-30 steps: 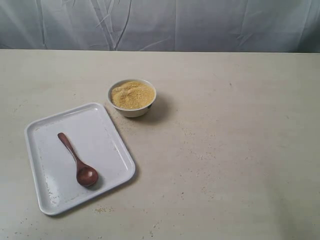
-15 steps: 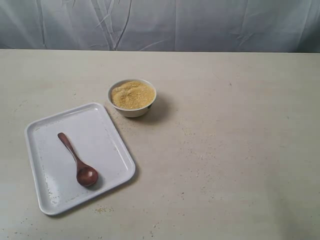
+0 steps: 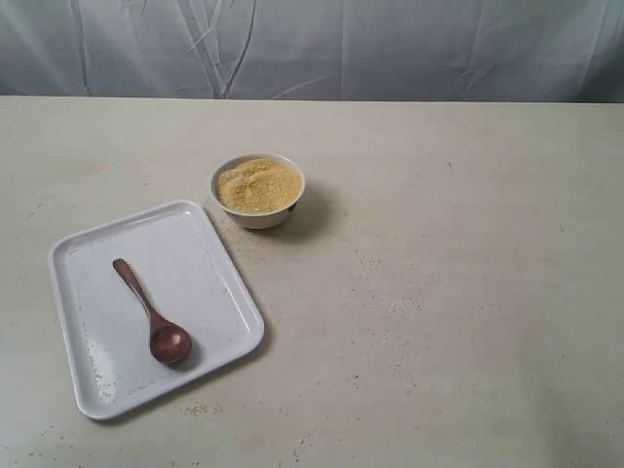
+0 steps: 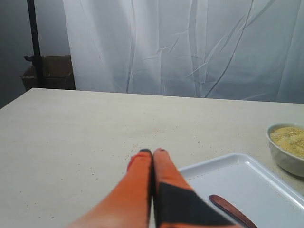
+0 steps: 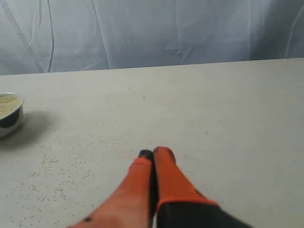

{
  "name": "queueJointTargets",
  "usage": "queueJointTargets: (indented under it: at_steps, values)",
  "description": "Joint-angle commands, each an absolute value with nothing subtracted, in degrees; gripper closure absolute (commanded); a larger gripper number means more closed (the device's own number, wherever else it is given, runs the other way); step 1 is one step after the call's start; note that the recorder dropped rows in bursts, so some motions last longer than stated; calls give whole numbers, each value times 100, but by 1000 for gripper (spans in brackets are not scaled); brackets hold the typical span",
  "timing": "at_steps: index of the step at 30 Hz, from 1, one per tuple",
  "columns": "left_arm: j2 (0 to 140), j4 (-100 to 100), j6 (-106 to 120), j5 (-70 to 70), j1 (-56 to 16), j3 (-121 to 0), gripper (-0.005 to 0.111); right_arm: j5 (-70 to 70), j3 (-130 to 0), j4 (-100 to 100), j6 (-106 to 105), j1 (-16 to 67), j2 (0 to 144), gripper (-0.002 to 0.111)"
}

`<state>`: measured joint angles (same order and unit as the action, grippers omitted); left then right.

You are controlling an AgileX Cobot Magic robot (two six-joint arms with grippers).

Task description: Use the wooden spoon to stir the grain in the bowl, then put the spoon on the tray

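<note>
Grippers are showing only in the wrist views. The left gripper [image 4: 152, 152] is hanging above the table [image 3: 439, 292] with its orange fingers pressed together on nothing, and the right gripper [image 5: 152, 153] is likewise clenched and empty. Both wrist views are cutting the bowl [image 3: 255, 221] off at the frame edge, and the left one is catching only part of the wooden spoon [image 3: 151, 312].

In the exterior view the spoon is lying on the white tray [image 3: 190, 249] at lower left, with its scoop toward the bottom edge. The bowl is sitting just beside the tray's upper right corner, with the grain [image 3: 257, 185] filling it. A dark mark on its side is too small to read.

Stray grains [image 3: 380, 283] are dotting the table. A creased pale curtain [image 3: 312, 49] is spanning the top. A cardboard box [image 4: 50, 71] is standing beyond the table.
</note>
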<state>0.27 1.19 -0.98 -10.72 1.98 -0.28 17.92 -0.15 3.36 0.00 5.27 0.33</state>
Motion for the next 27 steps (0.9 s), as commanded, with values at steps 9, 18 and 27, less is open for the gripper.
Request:
queueJointTargets:
  at_steps: [9,18,27]
  values:
    - [0,116,-107,-1031,219,0,107,1723,0,-464,85,505,0,108]
    - [0,116,-107,-1031,219,0,107,1738,0,-444,84,505,0,108]
    - [0,116,-107,-1031,219,0,107,1738,0,-295,97,505,0,108]
